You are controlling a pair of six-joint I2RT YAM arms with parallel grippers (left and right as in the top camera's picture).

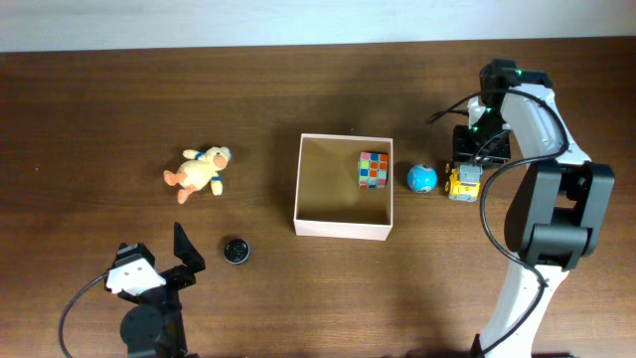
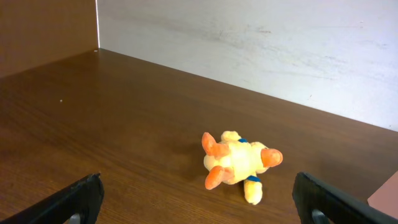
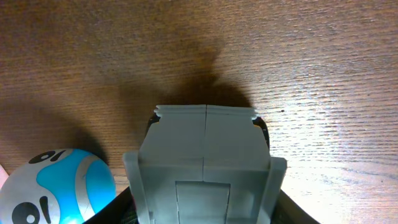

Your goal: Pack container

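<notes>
Packing looks barely started: only the cube point(image 1: 374, 169) sits in the container point(image 1: 343, 231), left of the right jaws point(image 1: 467, 167), which straddle the toy truck point(image 1: 463, 185), grip unclear. The left jaws point(image 1: 189, 251) gape wide, duck point(image 2: 239, 165) ahead.

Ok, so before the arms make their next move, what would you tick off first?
1. Container open with room left: ok. Only the colour cube sits in it, in one corner.
2. Right pincer down at the yellow toy: ok.
3. Firm hold on that toy: cannot tell. The right wrist view shows only its grey top.
4. Way from the toy to the container free: not ok. The blue ball lies between them, so the toy would probably need lifting over it.
5. Left pincer open: ok.
6. Plush duck lying apart from other things, easy to reach: ok.
</notes>
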